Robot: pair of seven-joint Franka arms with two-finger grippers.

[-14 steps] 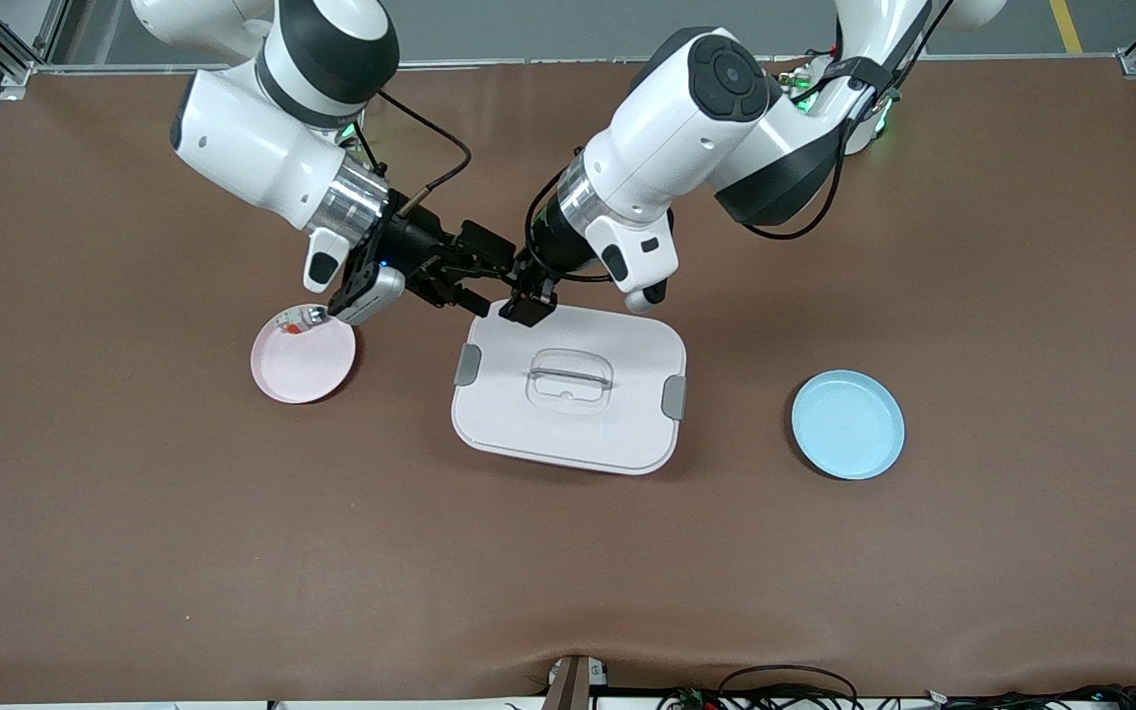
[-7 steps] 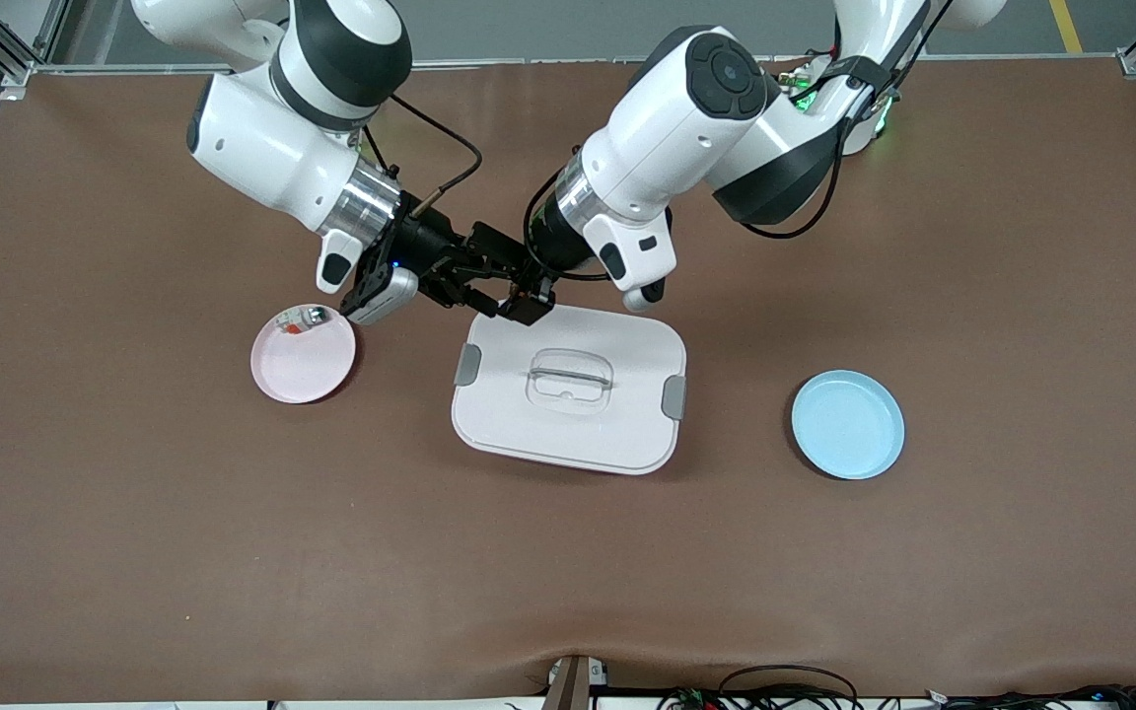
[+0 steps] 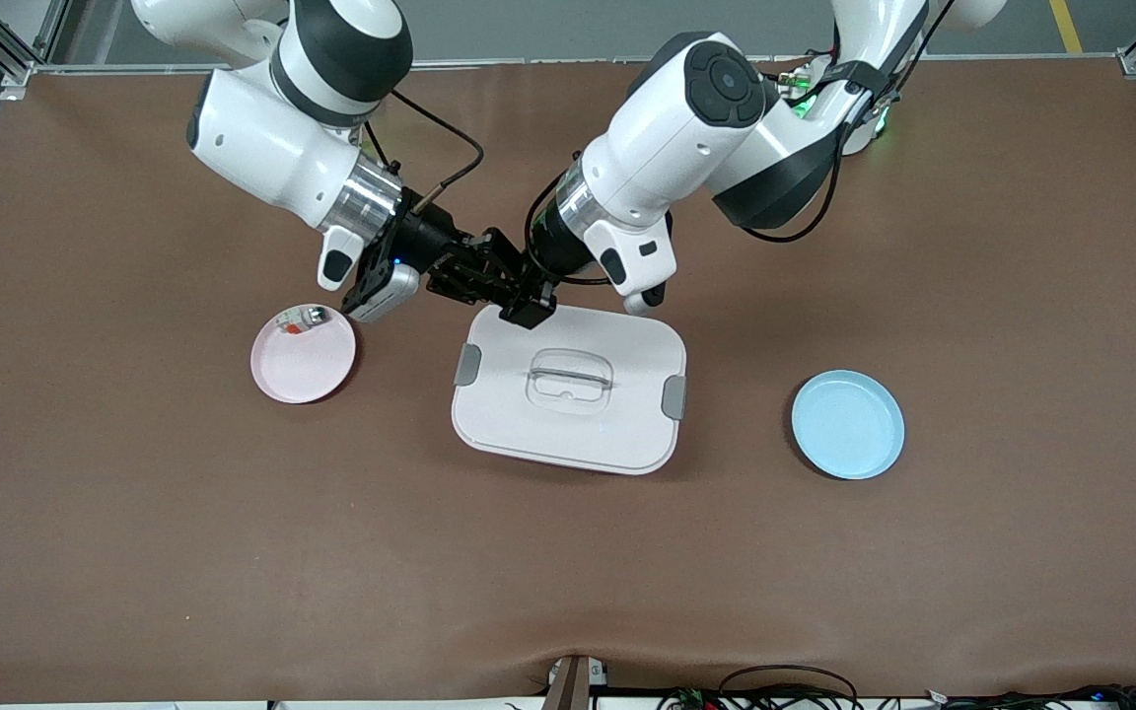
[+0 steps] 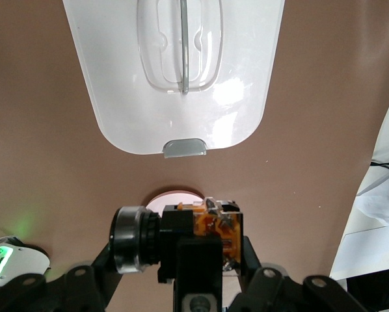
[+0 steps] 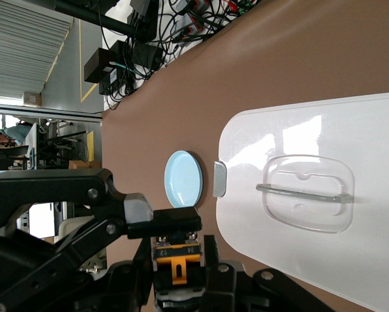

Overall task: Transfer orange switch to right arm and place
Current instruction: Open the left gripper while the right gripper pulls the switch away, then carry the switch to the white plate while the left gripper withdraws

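Brown table, orange switch (image 5: 177, 261) gripped by both left claw (image 3: 526, 308) and right claw (image 3: 501, 279)

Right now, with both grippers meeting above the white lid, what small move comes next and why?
Probably open the left gripper: the right gripper also looks shut on the orange switch, over the white lid, so the left can let go.

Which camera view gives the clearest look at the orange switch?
The right wrist view: the orange switch faces it squarely, clamped between both end effectors. The left wrist view shows it partly blocked. The front view hides it among black fingers.
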